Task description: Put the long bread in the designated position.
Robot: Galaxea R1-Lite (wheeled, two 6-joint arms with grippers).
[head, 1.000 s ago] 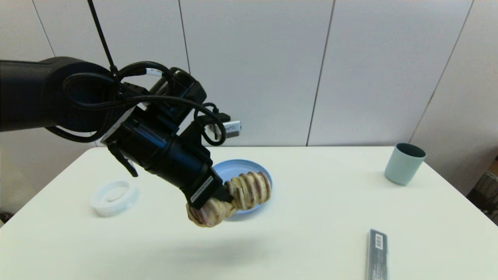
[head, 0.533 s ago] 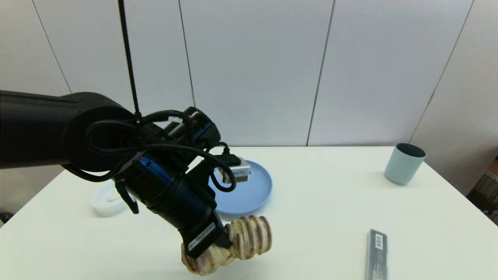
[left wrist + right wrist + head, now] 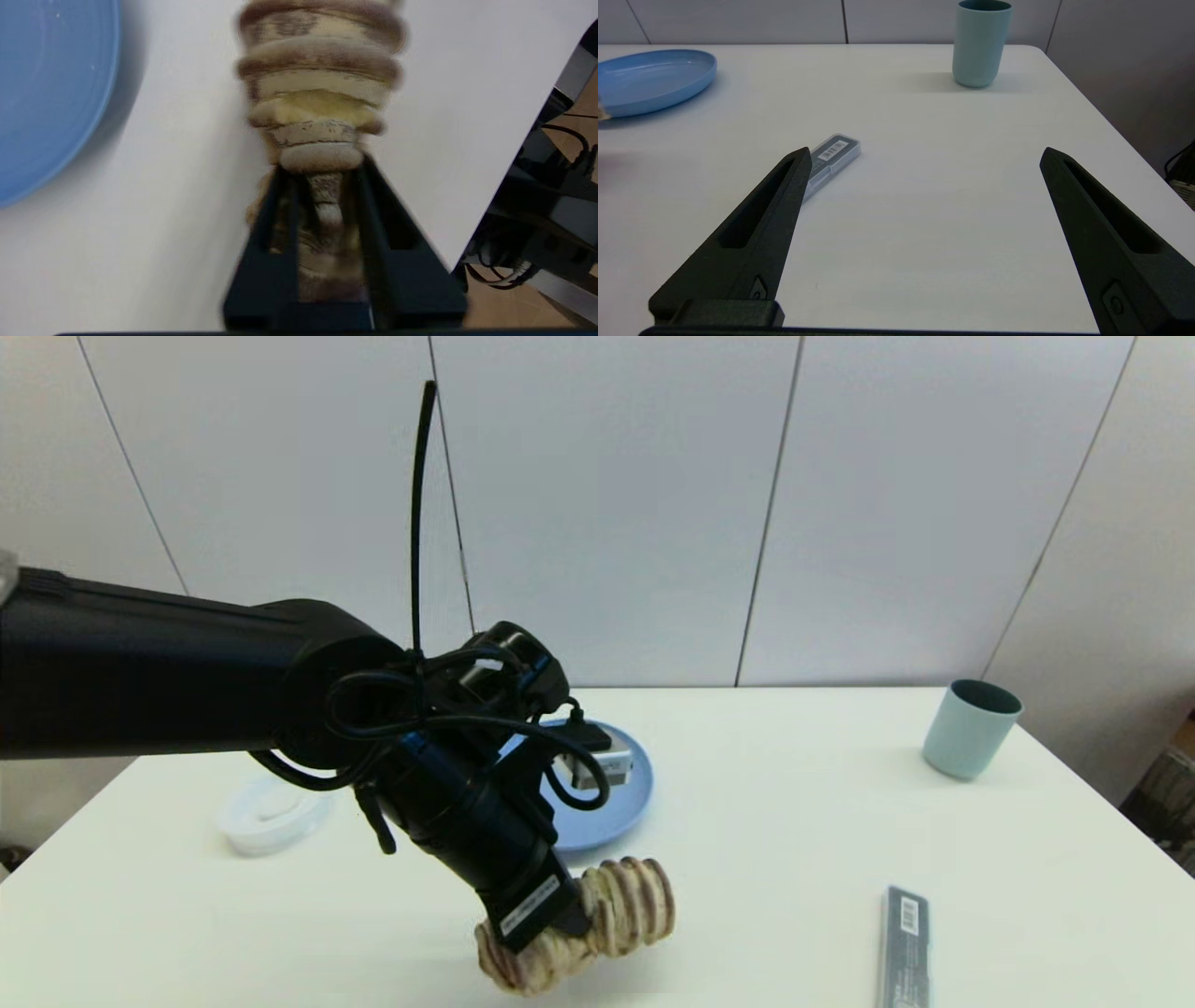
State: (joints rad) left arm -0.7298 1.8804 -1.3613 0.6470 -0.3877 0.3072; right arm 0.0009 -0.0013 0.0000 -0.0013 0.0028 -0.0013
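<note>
The left gripper [image 3: 569, 929] is opening to let go of the long bread [image 3: 627, 907] just beside the bare blue plate [image 3: 616, 807] — the right gripper [image 3: 924, 161] is spread wide, idle; the teal cup's [image 3: 968, 729] inside is hidden.

1. The head camera looks forward and down from above the near edge of the white table [image 3: 794, 803], taking in its whole width with the blue plate [image 3: 616, 807] near the middle.
2. The left wrist camera looks steeply down along its own fingers, very close to the tabletop just beside the blue plate [image 3: 42, 93].
3. The right wrist camera sits low, facing across the table toward the wall; the blue plate [image 3: 654, 79] shows in all three views.
</note>
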